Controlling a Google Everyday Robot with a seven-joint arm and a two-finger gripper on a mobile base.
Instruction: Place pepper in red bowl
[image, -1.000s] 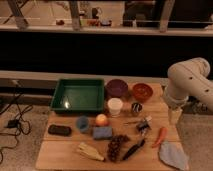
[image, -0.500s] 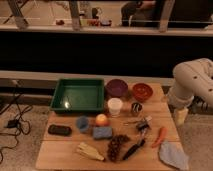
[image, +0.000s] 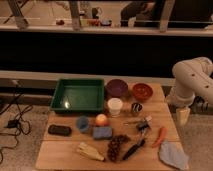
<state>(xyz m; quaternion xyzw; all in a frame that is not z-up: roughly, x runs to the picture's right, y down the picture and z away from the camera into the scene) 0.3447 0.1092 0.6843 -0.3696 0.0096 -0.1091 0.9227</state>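
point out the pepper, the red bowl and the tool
pepper (image: 160, 136): camera view, middle of its body
red bowl (image: 142, 92): camera view, bare inside
tool (image: 183, 119): camera view, its lower end, hanging just right of the pepper

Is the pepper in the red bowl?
No, the pepper lies on the table, apart from the red bowl; the claw hangs beside the table's right edge.

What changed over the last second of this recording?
The arm shifted slightly to the right, and its pincer hangs beside the table's right edge. Nothing was grasped or released. The pepper, red bowl and the other items stayed put.
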